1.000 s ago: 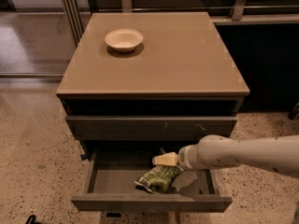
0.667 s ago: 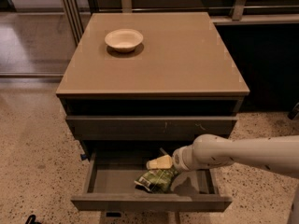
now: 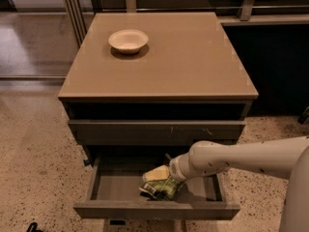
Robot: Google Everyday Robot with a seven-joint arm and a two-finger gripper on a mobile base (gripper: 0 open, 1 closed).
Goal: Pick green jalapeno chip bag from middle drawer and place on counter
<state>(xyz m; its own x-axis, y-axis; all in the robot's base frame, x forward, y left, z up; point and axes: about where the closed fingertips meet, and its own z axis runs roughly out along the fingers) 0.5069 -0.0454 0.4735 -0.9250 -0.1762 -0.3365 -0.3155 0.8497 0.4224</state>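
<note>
Your one arm (image 3: 241,161) reaches in from the right, low and nearly level, with its wrist over the open drawer (image 3: 113,187). The gripper (image 3: 157,177) sits at the arm's left tip, inside the drawer, near the middle of the tray.

The bag (image 3: 160,189) lies directly under the gripper and slightly toward the drawer front, so close that the two appear to touch. It is a crumpled green-and-white packet lying flat on the tray. Its long axis seems to run left to right, roughly parallel to the drawer front. One pale part of the gripper shows just above the bag's top edge, and the rest is hidden by the wrist. You cannot tell from here whether the gripper is clamped on the bag or only resting over it.

The counter (image 3: 193,57) is well above and behind the gripper, past the closed scuffed drawer front (image 3: 159,129) that overhangs the back of the open tray. A bowl (image 3: 128,40) stands on the counter's far left, up and away from the gripper. The near and right parts of the counter lie closest to your arm's line.

The bag is not yet on the counter. The lift probably needs to come toward the drawer front first to clear that overhang, then rise.
</note>
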